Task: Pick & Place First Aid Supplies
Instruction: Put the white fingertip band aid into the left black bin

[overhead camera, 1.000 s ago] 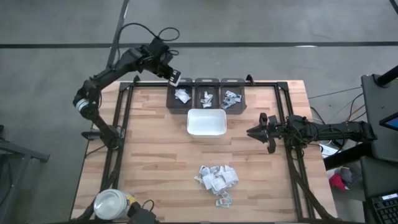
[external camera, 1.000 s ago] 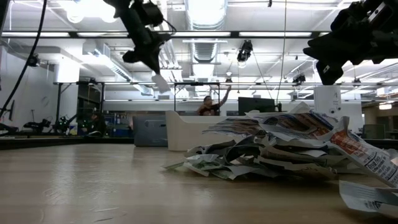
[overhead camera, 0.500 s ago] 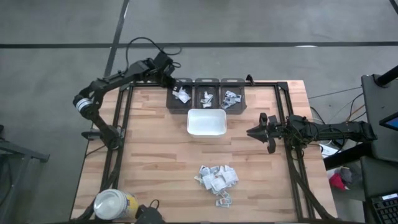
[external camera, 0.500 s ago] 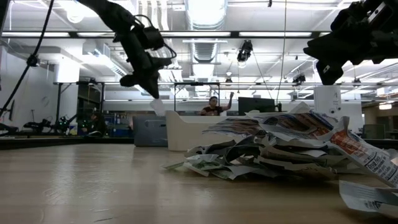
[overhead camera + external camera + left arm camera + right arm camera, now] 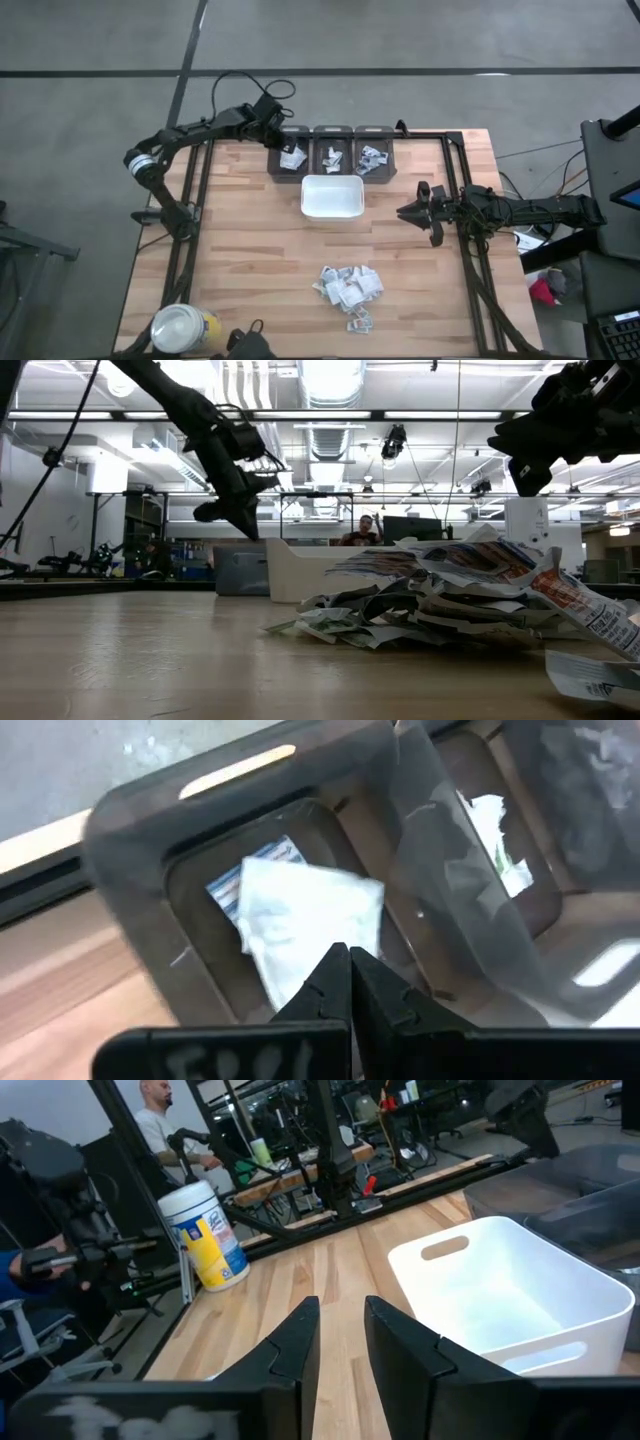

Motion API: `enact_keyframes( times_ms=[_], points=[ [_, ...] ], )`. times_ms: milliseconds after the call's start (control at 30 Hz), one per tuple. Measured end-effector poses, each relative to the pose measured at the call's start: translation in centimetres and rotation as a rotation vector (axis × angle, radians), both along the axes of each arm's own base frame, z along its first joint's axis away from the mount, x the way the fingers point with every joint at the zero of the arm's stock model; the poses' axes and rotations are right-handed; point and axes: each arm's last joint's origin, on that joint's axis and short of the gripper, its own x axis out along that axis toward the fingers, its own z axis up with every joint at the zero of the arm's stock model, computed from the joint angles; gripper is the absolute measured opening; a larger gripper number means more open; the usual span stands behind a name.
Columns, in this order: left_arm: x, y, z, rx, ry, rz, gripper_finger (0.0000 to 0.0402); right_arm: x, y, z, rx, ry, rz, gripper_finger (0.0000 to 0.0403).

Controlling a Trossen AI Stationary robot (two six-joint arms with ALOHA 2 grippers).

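Reaching over the far edge of your pale wooden tabletop (image 5: 240, 250), the left claw (image 5: 285, 150) hangs above the leftmost of three dark plastic bins (image 5: 200, 850), its fingers pressed together; a white paper packet (image 5: 310, 925) lies in that bin right at the tips, and it looks gripped by one corner, though the wrist view does not make that plain. More small packets sit in the middle bin (image 5: 332, 152) and the right bin (image 5: 373, 156). Your right claw (image 5: 404, 213) waits beside the white rectangular plastic tray (image 5: 332, 196), fingers slightly apart and holding nothing. The heap of white printed first aid packets (image 5: 348, 288) lies on the near half of the tabletop, well apart from both claws. A round white-lidded yellow jar (image 5: 180, 326) stands at the near left corner.
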Motion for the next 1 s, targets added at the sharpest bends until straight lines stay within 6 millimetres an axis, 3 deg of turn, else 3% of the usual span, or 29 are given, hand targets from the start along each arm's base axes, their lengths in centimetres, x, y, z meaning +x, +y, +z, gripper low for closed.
enact_keyframes(
  times_ms=[167,400,600,767,1000],
  points=[
    [0.6,0.3,-1.2,-0.024,0.024,-0.006,0.0000,0.0,0.0,0.0,0.000,0.000,0.000,0.0087],
    [0.5,0.3,-1.1,-0.022,0.019,-0.009,0.0000,0.0,0.0,0.0,0.000,0.000,0.000,0.0076],
    [1.0,-1.0,0.4,-0.206,-0.222,-0.211,0.0000,0.0,0.0,0.0,0.000,0.000,0.000,0.0068],
    [2.4,-4.7,2.9,-0.361,-0.398,-0.414,0.0000,0.0,0.0,0.0,0.000,0.000,0.000,0.0075],
    [4.3,-12.6,6.7,-0.389,-0.448,-0.535,0.0000,0.0,0.0,0.0,0.000,0.000,0.000,0.0084]
  ],
)
